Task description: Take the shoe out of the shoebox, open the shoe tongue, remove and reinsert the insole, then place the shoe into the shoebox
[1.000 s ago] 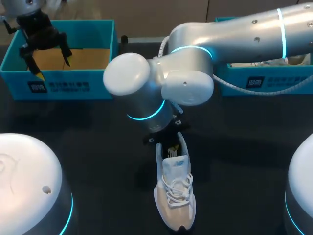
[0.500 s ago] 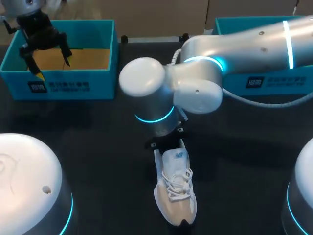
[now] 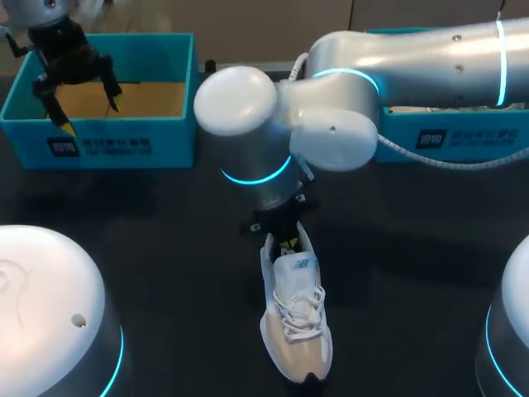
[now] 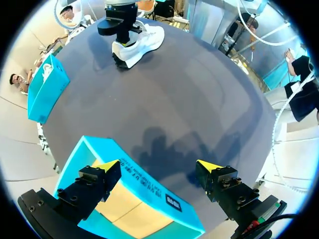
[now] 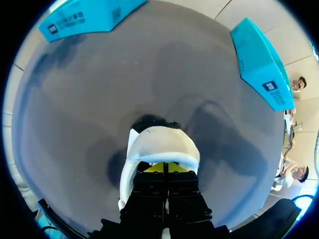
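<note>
Head view: shoe (image 3: 295,318) out, lying mid-tabletop toward front edge. My right gripper (image 3: 287,242), fingers together, sits in its collar; insole work and reboxing remain, I judge. Left gripper (image 3: 89,116) spread above far-left shoebox (image 3: 99,147).

Front walls of left shoebox (image 3: 157,136) and right shoebox (image 3: 475,136): dark square labels (image 3: 63,147), print unreadable. Shoe (image 3: 296,327) tongue: blue NB mark.
</note>
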`<state>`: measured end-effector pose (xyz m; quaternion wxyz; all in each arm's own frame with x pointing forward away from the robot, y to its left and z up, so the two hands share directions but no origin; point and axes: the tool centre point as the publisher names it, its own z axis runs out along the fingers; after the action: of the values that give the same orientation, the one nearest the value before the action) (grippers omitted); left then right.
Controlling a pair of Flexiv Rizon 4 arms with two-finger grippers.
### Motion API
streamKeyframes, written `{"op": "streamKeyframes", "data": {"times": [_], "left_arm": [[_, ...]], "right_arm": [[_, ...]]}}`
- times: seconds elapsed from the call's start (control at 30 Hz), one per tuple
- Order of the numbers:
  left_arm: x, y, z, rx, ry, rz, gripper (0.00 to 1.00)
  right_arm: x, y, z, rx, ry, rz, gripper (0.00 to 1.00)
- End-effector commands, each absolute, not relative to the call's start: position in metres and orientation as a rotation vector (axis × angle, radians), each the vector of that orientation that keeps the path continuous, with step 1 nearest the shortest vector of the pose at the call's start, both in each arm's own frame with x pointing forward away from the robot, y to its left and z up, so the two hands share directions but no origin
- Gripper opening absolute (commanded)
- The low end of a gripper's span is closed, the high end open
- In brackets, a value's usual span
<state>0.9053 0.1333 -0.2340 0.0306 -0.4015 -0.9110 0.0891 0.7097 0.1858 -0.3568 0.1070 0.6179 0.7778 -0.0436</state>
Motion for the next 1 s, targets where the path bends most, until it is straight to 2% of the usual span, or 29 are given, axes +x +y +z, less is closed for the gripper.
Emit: {"op": "streamKeyframes", "data": {"times": [0.03, 0.43, 0.47, 0.5, 0.53, 0.8, 0.83, 0.87, 0.9, 0.93, 1.0], "left_arm": [[0.906, 0.134, -0.234, -1.238, -2.806, 0.273, 1.00], [0.906, 0.134, -0.234, -1.238, -2.806, 0.273, 1.00], [0.906, 0.134, -0.234, -1.238, -2.806, 0.273, 1.00], [0.906, 0.134, -0.234, -1.238, -2.806, 0.273, 1.00], [0.906, 0.134, -0.234, -1.238, -2.806, 0.273, 1.00], [0.906, 0.134, -0.234, -1.238, -2.806, 0.273, 1.00], [0.906, 0.134, -0.234, -1.238, -2.806, 0.273, 1.00], [0.906, 0.134, -0.234, -1.238, -2.806, 0.273, 1.00], [0.906, 0.134, -0.234, -1.238, -2.806, 0.273, 1.00], [0.906, 0.134, -0.234, -1.238, -2.806, 0.273, 1.00], [0.906, 0.134, -0.234, -1.238, -2.806, 0.273, 1.00]], "right_arm": [[0.706, 0.183, -0.346, 1.823, 2.291, -0.128, 0.00], [0.685, 0.186, -0.349, 1.843, 2.476, -0.119, 0.00], [0.683, 0.186, -0.352, 1.850, 2.481, -0.120, 0.05], [0.681, 0.186, -0.354, 1.848, 2.495, -0.098, 0.18], [0.679, 0.185, -0.357, 1.863, 2.497, -0.098, 0.22], [0.665, 0.192, -0.355, 1.895, 2.498, -0.142, 0.40], [0.664, 0.193, -0.355, 1.896, 2.502, -0.151, 0.46], [0.662, 0.196, -0.354, 1.891, 2.512, -0.156, 0.57], [0.660, 0.197, -0.353, 1.891, 2.516, -0.172, 0.87], [0.658, 0.199, -0.352, 1.895, 2.513, -0.183, 1.00], [0.653, 0.200, -0.351, 1.896, 2.515, -0.184, 1.00]]}}
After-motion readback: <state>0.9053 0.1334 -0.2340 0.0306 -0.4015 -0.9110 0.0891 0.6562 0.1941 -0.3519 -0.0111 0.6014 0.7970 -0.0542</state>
